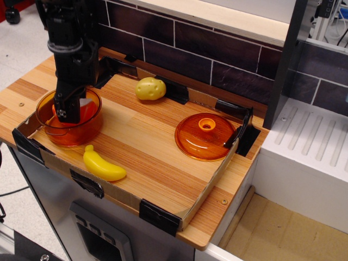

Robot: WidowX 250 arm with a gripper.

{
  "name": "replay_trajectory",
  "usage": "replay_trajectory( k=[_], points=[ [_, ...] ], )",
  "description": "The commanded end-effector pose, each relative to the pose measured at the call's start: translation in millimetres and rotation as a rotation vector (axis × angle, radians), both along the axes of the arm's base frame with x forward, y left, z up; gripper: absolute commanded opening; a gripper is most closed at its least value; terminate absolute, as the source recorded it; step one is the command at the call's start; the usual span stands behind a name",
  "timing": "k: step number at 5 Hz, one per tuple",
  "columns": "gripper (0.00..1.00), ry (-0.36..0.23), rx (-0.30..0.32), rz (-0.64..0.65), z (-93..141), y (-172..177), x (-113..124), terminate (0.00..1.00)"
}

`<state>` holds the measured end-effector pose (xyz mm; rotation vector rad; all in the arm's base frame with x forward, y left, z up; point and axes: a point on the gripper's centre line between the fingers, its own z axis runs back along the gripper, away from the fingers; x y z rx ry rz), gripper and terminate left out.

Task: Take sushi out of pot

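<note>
The translucent orange pot (51, 133) stands at the front left of the wooden tray. My black gripper (69, 111) reaches down into the pot from above. The sushi (85, 104) shows as an orange-red piece with a white top, pressed against the right side of my fingers inside the pot and a little above its floor. The fingers look closed on it, though the arm hides most of the piece.
A yellow banana (103, 165) lies just in front of the pot. A yellow potato (150, 88) sits at the back of the tray. The orange lid with a knob (205, 136) lies at the right. Low cardboard walls (209, 187) edge the tray, and a white rack (310, 147) stands to the right.
</note>
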<state>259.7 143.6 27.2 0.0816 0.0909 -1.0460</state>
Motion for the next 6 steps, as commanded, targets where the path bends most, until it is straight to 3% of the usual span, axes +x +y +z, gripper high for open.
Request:
replay_trajectory(
  k=[1, 2, 4, 6],
  points=[
    [0.0, -0.138, -0.023, 0.063, 78, -1, 29, 0.0],
    [0.0, -0.131, -0.048, 0.065, 80, -33, 37, 0.0],
    [0.0, -0.02, -0.079, -0.046, 50, -107, 28, 0.0],
    [0.0, -0.015, -0.023, -0.011, 14, -113, 42, 0.0]
  ],
)
